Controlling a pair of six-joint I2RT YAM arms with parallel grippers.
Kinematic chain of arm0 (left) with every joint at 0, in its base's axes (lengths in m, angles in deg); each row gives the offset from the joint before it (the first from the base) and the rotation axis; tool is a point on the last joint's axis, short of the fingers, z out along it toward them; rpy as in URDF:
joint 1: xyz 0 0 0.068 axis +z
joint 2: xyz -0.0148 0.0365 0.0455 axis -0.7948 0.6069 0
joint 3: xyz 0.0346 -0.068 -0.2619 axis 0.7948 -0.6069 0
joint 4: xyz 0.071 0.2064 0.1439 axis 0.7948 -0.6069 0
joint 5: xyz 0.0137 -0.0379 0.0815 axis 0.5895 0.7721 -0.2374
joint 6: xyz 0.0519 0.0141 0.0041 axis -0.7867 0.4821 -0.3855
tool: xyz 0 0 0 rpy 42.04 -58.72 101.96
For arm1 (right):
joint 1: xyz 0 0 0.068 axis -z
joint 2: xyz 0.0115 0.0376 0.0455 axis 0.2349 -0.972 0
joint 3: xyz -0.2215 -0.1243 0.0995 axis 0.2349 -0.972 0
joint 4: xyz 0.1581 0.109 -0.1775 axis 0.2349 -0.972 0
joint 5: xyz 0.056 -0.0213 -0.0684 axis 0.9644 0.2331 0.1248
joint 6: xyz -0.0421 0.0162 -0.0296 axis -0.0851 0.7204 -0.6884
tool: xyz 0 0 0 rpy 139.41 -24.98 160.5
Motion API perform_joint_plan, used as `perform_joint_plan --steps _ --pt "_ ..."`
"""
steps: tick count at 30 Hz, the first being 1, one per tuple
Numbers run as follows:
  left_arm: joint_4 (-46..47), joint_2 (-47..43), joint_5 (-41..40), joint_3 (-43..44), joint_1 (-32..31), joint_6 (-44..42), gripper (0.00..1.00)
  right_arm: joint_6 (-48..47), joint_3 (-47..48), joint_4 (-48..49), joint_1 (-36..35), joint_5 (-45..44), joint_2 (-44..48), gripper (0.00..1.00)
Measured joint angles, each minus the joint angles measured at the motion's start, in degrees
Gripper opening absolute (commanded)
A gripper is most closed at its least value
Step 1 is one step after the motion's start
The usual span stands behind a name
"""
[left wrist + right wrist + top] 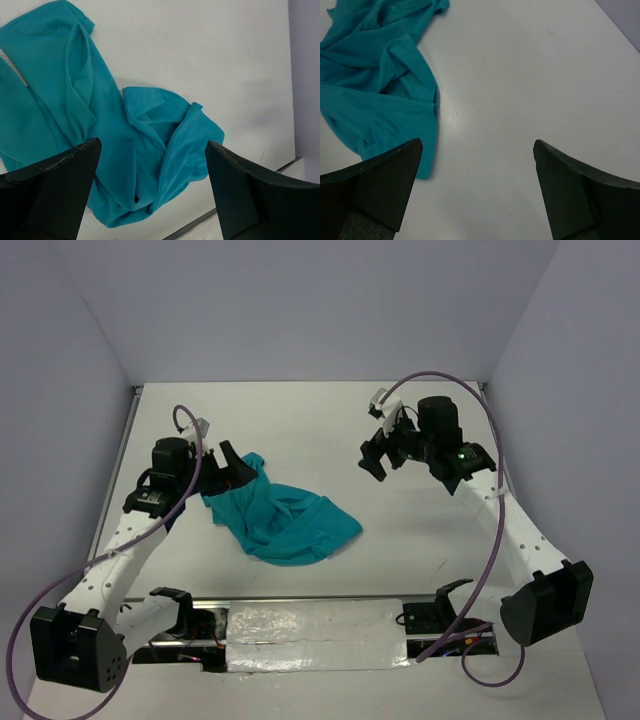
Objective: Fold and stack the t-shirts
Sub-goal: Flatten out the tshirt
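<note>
One teal t-shirt [283,518] lies crumpled in a heap on the white table, left of the middle. My left gripper [236,467] hangs open right above the heap's far left end; in the left wrist view the shirt [120,150] lies below and between my spread fingers [55,185], which hold nothing. My right gripper [385,452] is open and empty above bare table, near the shirt's right end. In the right wrist view the shirt [375,85] shows at the upper left, apart from my fingers [580,190].
The table [330,420] is walled in by pale panels at the back and both sides. A metal rail and a foil-covered strip [315,625] run along the near edge between the arm bases.
</note>
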Motion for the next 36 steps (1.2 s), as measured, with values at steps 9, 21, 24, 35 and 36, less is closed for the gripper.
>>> perform_joint_plan --steps 9,21,24,35,36 --pt "-6.64 13.11 -4.55 10.45 -0.02 -3.41 0.86 -1.4 1.7 -4.59 -1.2 8.02 -8.37 1.0" --pt "-16.28 37.83 -18.16 27.89 -6.1 -8.9 0.61 1.09 2.67 -4.42 -3.43 10.82 -15.1 1.0" --pt "-17.22 40.57 -20.24 29.14 -6.32 -9.75 0.59 1.49 2.67 -3.72 -3.43 10.86 -15.13 0.99" --pt "-19.19 46.45 -25.51 32.06 -6.54 -10.38 0.44 2.73 2.01 -2.14 -3.43 11.78 -15.23 1.0" --pt "-19.15 47.15 -25.59 32.24 -6.54 -10.51 0.39 2.73 2.01 -2.05 -3.43 11.93 -15.34 1.0"
